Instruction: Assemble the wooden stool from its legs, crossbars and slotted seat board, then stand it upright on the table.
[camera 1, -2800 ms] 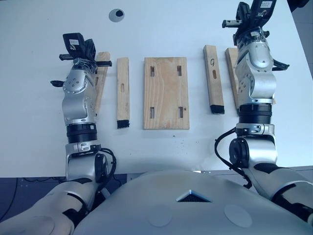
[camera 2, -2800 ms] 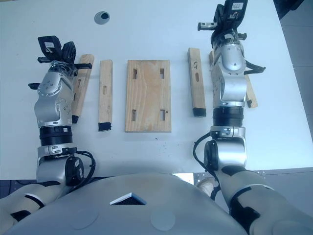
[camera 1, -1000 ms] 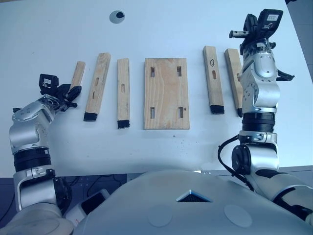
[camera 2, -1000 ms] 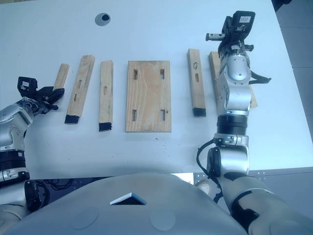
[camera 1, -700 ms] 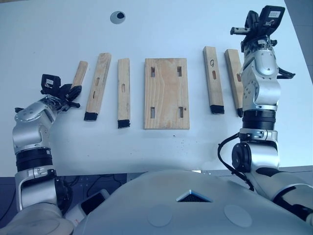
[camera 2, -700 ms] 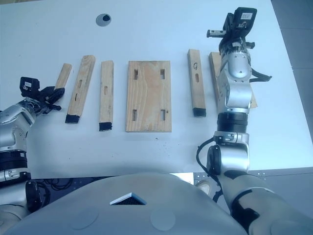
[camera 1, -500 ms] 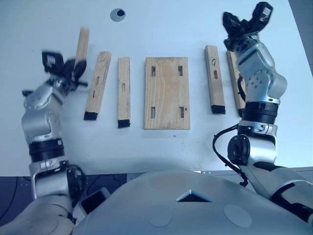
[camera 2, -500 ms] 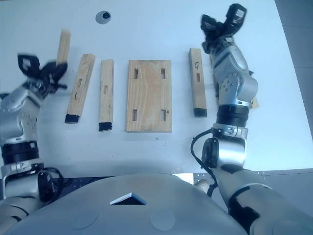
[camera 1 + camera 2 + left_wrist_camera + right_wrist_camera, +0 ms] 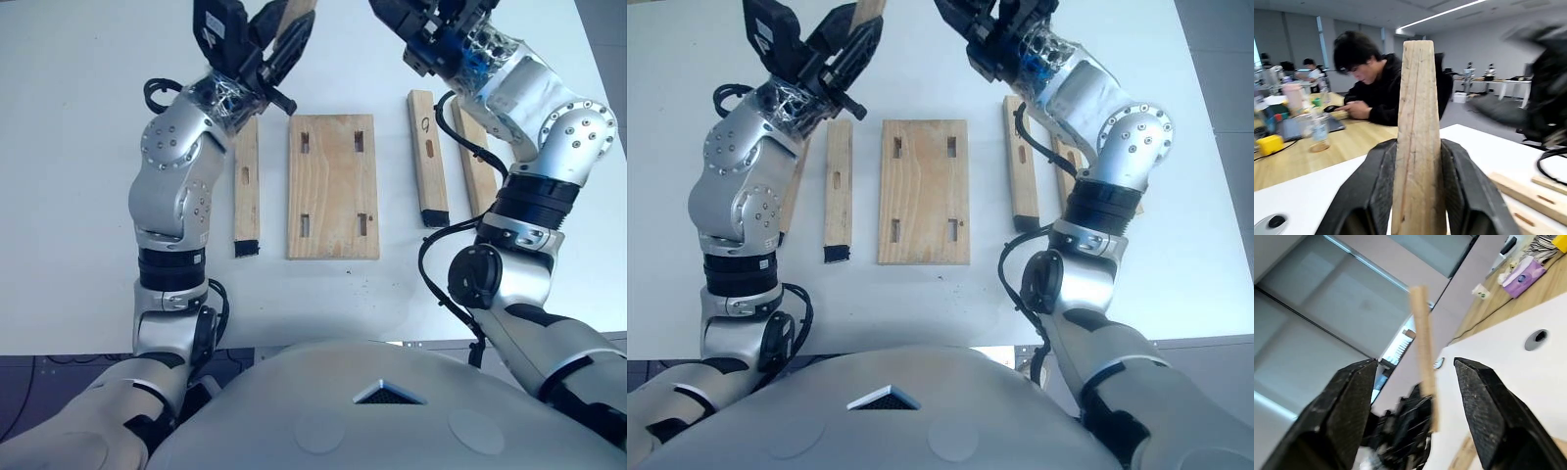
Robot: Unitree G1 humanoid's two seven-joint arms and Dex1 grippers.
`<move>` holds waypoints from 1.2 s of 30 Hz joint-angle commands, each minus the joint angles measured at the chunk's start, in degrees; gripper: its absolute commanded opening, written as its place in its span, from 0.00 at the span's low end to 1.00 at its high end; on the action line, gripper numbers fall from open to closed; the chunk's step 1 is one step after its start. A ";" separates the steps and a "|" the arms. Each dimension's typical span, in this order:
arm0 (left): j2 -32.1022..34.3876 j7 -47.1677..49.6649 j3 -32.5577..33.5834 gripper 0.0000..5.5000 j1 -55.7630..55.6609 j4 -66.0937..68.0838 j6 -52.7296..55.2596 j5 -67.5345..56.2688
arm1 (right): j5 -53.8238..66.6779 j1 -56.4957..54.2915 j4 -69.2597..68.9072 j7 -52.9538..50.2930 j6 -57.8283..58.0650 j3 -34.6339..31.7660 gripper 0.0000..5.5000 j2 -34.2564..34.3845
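Note:
The slotted seat board [image 9: 333, 186] lies flat at the table's middle. One leg [image 9: 247, 181] lies left of it, and two legs [image 9: 428, 157] [image 9: 475, 162] lie to its right. Another leg is mostly hidden under my left arm. My left gripper [image 9: 274, 54] is raised over the far side of the table, shut on a short crossbar [image 9: 1418, 122] that sticks out past its fingers [image 9: 1371, 191]. Beside it, my right gripper [image 9: 426, 24] is held up open, facing the crossbar [image 9: 1424, 357] without touching it.
A round cable hole [image 9: 1538, 336] sits in the white table [image 9: 78, 245] at the back. Bare table surface lies in front of the board and at both sides. People sit at desks in the room behind.
My left arm has swung up from the table's left side, carrying the crossbar to above the board's far end. My right gripper has swung inward toward it.

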 commanded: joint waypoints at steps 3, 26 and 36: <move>-1.26 -0.47 -4.19 0.23 2.34 -2.57 1.64 0.20 | -2.66 -1.04 3.29 -2.21 -2.07 0.08 0.52 -1.26; 0.17 -0.36 -6.26 0.23 5.04 -2.62 1.41 3.15 | -6.13 -1.18 3.47 -1.42 -3.88 0.98 0.19 -3.10; -0.26 0.29 -5.14 0.40 4.60 -1.97 2.41 2.44 | -14.04 1.16 -0.55 1.45 -10.35 5.30 0.07 -3.10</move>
